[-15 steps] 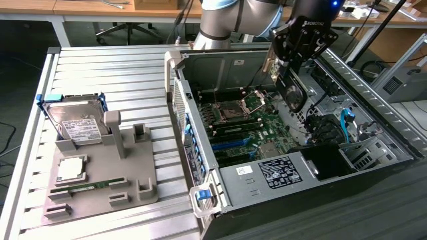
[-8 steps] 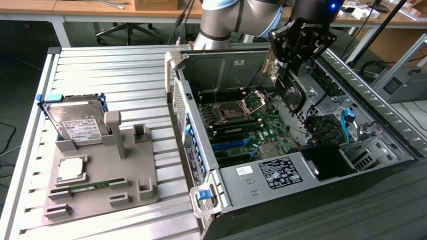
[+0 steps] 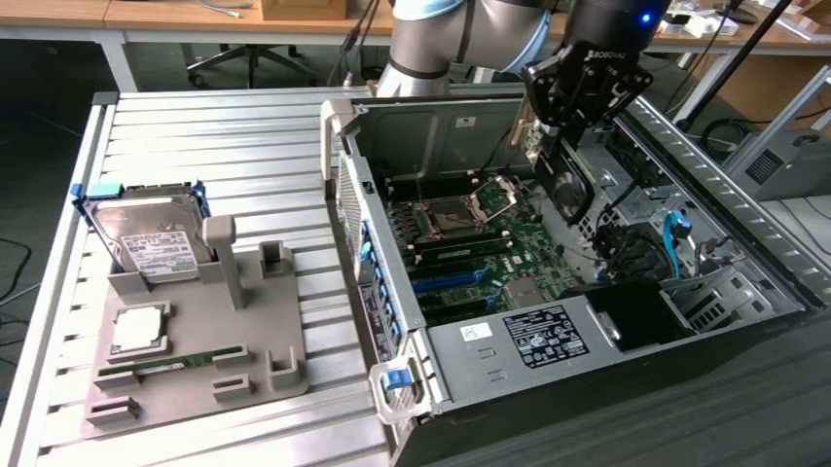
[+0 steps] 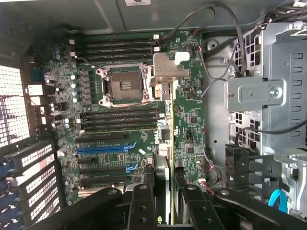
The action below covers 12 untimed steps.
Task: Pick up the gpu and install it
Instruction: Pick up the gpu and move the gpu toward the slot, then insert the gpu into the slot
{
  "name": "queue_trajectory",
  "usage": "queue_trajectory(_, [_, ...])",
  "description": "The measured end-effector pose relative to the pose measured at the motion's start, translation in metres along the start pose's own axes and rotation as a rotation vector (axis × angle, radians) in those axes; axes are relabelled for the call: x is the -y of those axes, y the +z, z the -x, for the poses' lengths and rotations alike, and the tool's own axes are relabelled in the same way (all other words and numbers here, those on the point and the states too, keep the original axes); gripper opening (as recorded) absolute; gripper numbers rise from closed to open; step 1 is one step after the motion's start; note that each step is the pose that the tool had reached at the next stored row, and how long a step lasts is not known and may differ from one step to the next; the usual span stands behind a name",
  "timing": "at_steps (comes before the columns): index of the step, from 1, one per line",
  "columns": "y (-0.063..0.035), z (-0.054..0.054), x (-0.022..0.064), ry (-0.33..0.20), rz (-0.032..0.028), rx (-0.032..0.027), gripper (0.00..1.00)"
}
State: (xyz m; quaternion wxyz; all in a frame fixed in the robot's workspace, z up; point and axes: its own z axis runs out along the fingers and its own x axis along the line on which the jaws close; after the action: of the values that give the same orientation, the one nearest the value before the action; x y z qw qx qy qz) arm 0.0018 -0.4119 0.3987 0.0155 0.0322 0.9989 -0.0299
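Black gripper (image 4: pixel 164 175), dark grey gpu (image 3: pixel 566 190), green motherboard (image 3: pixel 520 255) crossed by blue slots (image 4: pixel 103 148), light blue cable (image 3: pixel 671 238), silver hard drive (image 3: pixel 156 243) labelled in white, grey tray (image 3: pixel 208 331), pale grey surface (image 3: pixel 221 146) ribbed in stripes.

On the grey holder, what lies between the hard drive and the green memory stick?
A square silver processor chip lies there, flat on the grey holder, seen in the exterior view.

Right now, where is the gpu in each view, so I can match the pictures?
Exterior view: the gpu hangs from the gripper over the open case, toward the exterior view's right.
Wrist view: the gpu runs edge-on out from between the fingers.
Shared landmark: the CPU socket.
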Motion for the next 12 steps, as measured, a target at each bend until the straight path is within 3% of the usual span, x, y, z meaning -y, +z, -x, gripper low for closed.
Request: queue_trajectory(12, [0.0003, 0.0, 0.0, 0.0, 0.0002, 0.0001, 0.27])
